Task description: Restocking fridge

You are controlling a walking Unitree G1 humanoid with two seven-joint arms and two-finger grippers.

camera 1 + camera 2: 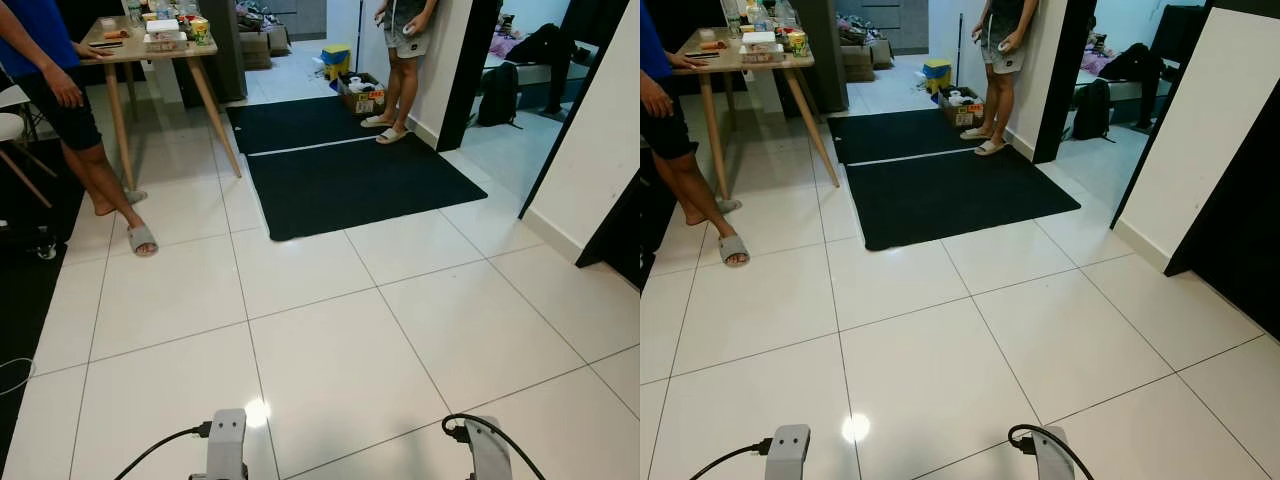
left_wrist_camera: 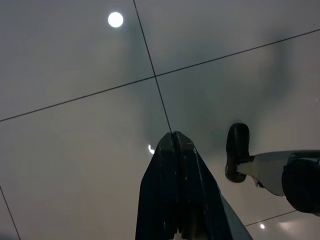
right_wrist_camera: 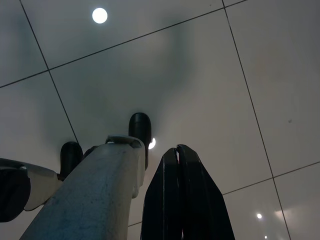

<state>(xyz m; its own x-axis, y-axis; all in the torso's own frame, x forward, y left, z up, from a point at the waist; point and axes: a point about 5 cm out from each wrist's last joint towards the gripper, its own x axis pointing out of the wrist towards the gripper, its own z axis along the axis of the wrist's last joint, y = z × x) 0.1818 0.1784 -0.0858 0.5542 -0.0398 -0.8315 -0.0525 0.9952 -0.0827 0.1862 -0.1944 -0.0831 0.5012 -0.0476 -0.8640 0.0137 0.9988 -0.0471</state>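
Both arms hang idle at my sides over white floor tiles. In the left wrist view my left gripper [image 2: 175, 136] is shut, its two black fingers pressed together and holding nothing. The right gripper [image 3: 177, 149] is shut and empty as well, pointing down at the tiles beside my own leg [image 3: 90, 190]. The silver tops of my forearms, the left [image 1: 227, 445] and the right [image 1: 487, 448], show at the bottom of the head views. Bottles, a can and food packs can be made out on a table from here.
A black mat [image 1: 350, 175] lies ahead on the tiles. A wooden table [image 1: 150, 60] with items stands at the far left, a person [image 1: 70, 110] in slippers beside it. Another person [image 1: 400, 50] stands by a doorway near a box [image 1: 362, 95]. A dark doorway [image 1: 1240, 230] opens at right.
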